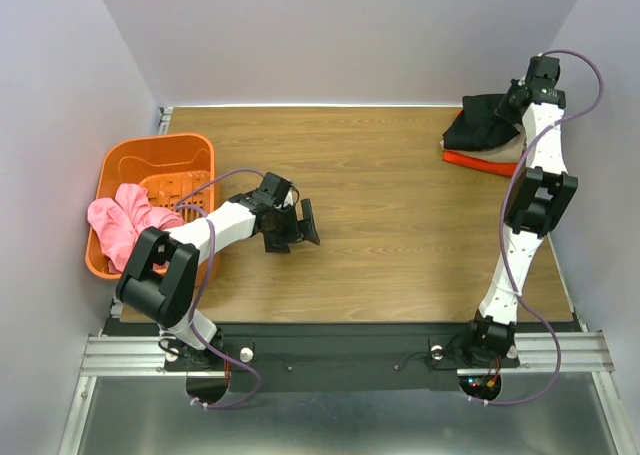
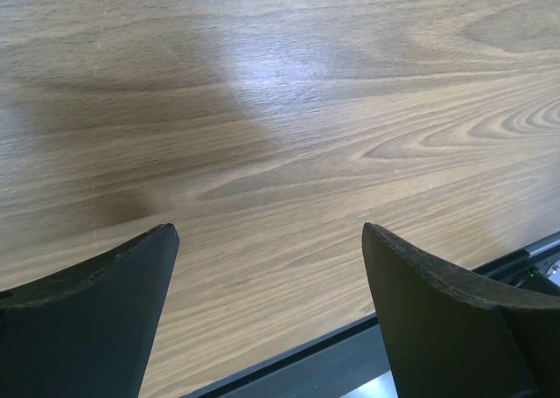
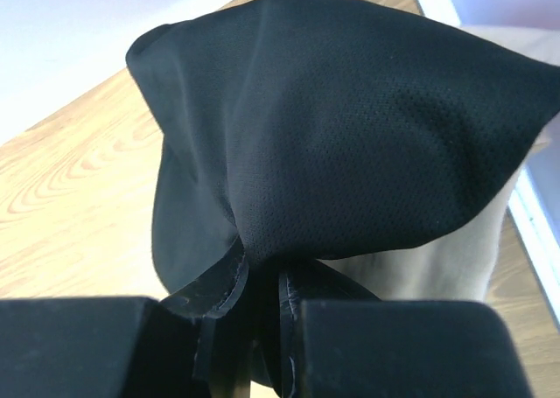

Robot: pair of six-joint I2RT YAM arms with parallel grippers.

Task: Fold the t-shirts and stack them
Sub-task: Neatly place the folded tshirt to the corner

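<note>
The black t-shirt [image 1: 480, 123] lies bunched on top of a stack at the far right of the table, over the tan t-shirt [image 1: 510, 151] and the bright orange t-shirt [image 1: 470, 159]. My right gripper [image 1: 512, 103] is over that stack, shut on a fold of the black t-shirt [image 3: 350, 118]. In the right wrist view its jaws [image 3: 262, 280] pinch the cloth, with the tan t-shirt [image 3: 455, 258] beneath. My left gripper [image 1: 293, 229] is open and empty, low over bare wood at mid-left; it also shows in the left wrist view [image 2: 269, 236].
A rigid orange plastic basket [image 1: 190, 147] stands at the left edge, with a pink cloth [image 1: 118, 220] hanging over its left rim. The table's front edge [image 2: 289, 350] runs just beyond the left fingers. The back wall is close behind the stack.
</note>
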